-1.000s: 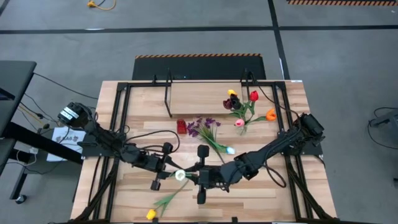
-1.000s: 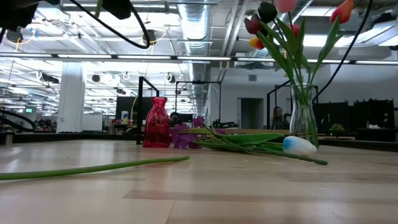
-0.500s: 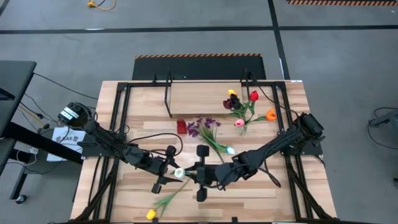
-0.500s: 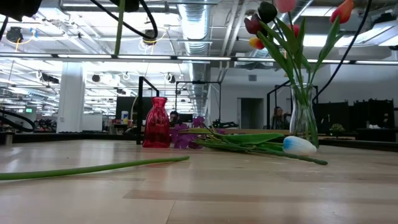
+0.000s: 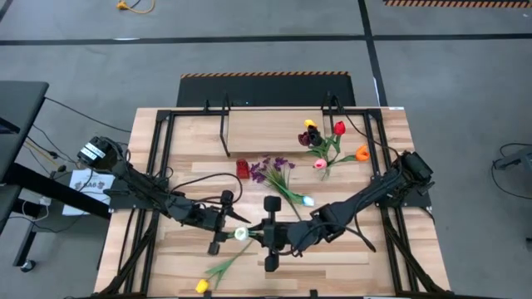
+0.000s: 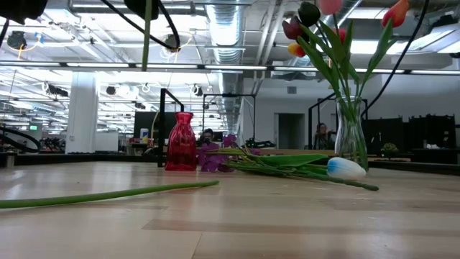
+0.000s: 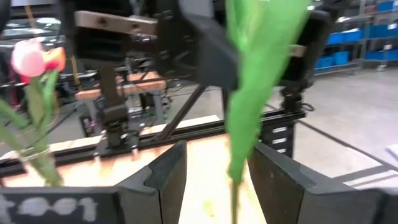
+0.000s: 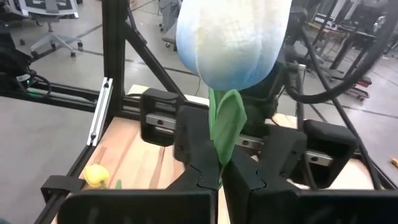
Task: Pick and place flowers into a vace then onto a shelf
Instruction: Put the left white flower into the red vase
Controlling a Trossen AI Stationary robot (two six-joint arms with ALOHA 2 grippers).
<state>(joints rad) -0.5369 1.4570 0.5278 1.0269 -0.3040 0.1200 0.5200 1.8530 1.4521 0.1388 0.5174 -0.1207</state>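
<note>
grippers meet at lower centre of the high view: right gripper (image 5: 264,235) clamped on the white tulip (image 5: 241,234) by its stem, left gripper (image 5: 221,232) parted either side of that stem. vase of tulips (image 5: 324,141) and shelf (image 5: 274,131) sit upper centre. bare planks lie lower right. no readable writing.

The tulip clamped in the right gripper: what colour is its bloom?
White bloom, clearest in the right wrist view.
</note>
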